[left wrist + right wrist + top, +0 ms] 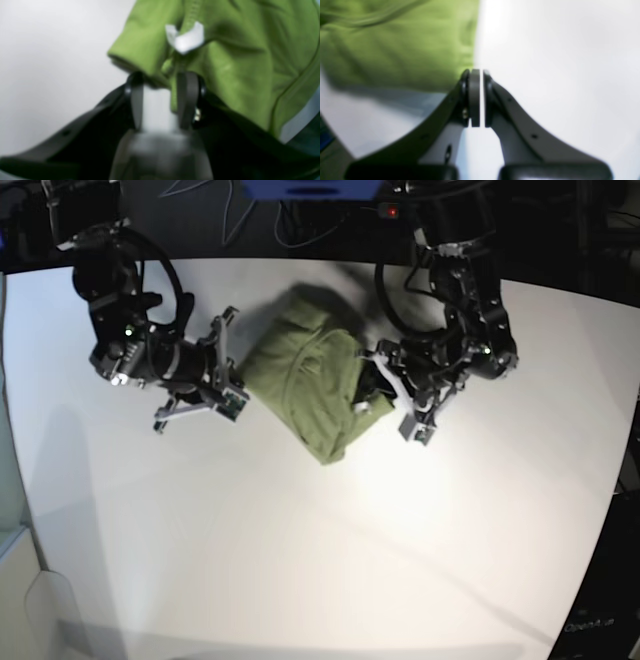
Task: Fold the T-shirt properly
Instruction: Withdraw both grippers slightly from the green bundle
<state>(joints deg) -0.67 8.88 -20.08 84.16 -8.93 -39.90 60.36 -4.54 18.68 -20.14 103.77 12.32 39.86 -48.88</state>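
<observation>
the t-shirt [307, 380] is lying in the upper middle of the base view on the white tabletop [300, 560], still a loose, crumpled, irregular bundle, so most of the folding looks still to be done

the left claw [160, 82], on the right side of the base view, is sitting at the bundle's right edge. in the left wrist view its jaws are standing partly apart with green cloth bunching at their tips, and a strip of fabric is running down beside the right-hand pad; whether the cloth is truly pinched or only draping over the tips cannot be told from the blur. a small white tag [185, 37] is showing just above the tips in the upper middle of that frame, which suggests the claw is working near the collar or a seam, probably to hold or lift that edge

the right claw [477, 97], on the left of the base view, is moving just beside the bundle's left edge. its jaws are nearly together with only a thin bright slit between them and nothing inside, and the cloth is lying to the upper left of the tips; it seems to be on the move above the tabletop rather than gripping
</observation>
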